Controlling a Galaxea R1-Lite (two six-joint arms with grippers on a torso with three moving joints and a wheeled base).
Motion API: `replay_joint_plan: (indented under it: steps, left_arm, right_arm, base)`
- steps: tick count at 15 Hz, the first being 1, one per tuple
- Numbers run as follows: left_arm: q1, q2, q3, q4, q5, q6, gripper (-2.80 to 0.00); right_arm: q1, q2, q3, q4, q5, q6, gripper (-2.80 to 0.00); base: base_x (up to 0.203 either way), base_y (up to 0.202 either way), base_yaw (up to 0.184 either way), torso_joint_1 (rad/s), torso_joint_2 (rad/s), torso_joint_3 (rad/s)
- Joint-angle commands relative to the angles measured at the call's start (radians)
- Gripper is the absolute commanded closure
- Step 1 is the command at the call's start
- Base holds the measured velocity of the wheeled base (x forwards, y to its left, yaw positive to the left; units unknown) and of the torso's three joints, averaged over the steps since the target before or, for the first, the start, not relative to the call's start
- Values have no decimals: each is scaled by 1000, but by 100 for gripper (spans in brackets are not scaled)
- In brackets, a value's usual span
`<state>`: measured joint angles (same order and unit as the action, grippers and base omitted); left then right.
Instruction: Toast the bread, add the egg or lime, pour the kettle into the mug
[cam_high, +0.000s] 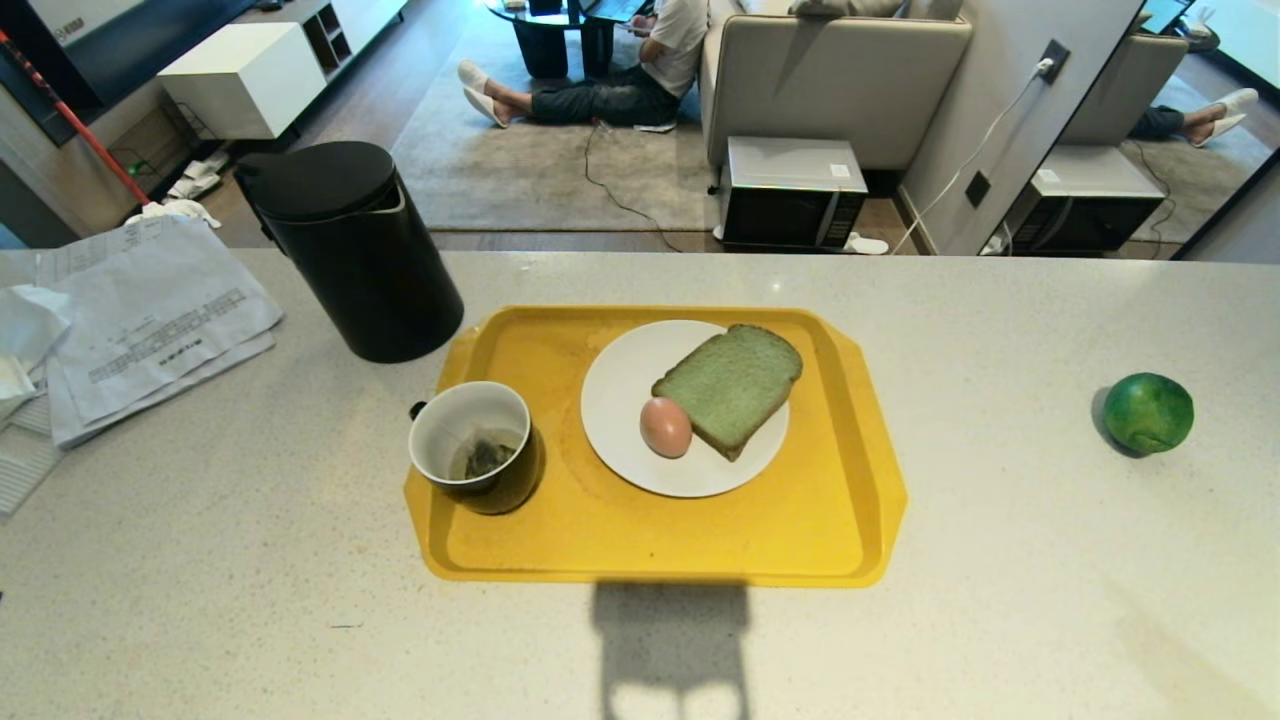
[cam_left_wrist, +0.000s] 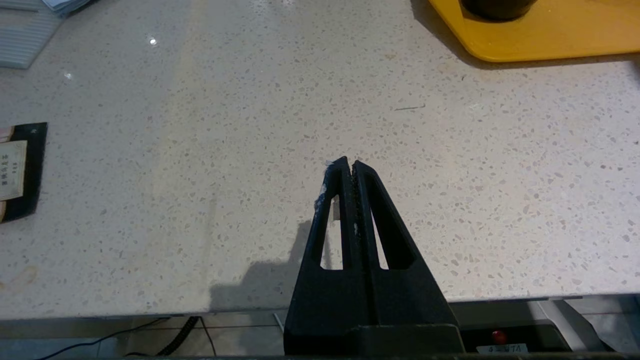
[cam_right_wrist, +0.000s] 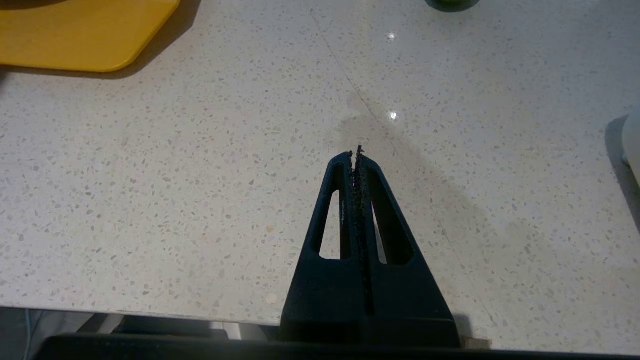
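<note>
Both parked over bare counter (cam_left_wrist: 200, 150) near its front edge, left gripper (cam_left_wrist: 348, 162) & right gripper (cam_right_wrist: 356, 154) pressed together w/ nothing held; bread (cam_high: 730, 385) touching egg (cam_high: 665, 427) on plate (cam_high: 620, 400), mug (cam_high: 480, 447) on tray (cam_high: 850, 500), kettle (cam_high: 350, 250) behind tray's left corner, lime (cam_high: 1148, 412) well off right.

Pale speckled stone table (cam_high: 1000, 560) in front of me: yellow plastic tray (cam_high: 800, 540), tall matte black kettle (cam_high: 350, 250), glossy green lime (cam_high: 1148, 412), printed papers (cam_high: 150, 320).
</note>
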<state>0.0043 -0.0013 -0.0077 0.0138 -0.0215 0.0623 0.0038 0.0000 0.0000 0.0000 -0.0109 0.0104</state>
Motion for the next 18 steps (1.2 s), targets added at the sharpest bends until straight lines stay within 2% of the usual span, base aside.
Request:
replay_joint_plan:
  steps: [1,5,18]
  left_arm:
    - [0,0,0,0,0,1,0]
    - [0,0,0,0,0,-1,0]
    - [0,0,0,0,-2,1,0]
  right_arm:
    - [1,0,2,0,0,0,0]
    - [1,0,2,0,0,0,0]
    - [1,0,2,0,2,-1,0]
  base:
    - [0,0,0,-178,323,140]
    - [0,0,0,-106,202,93]
    - [0,0,0,-1,2,1]
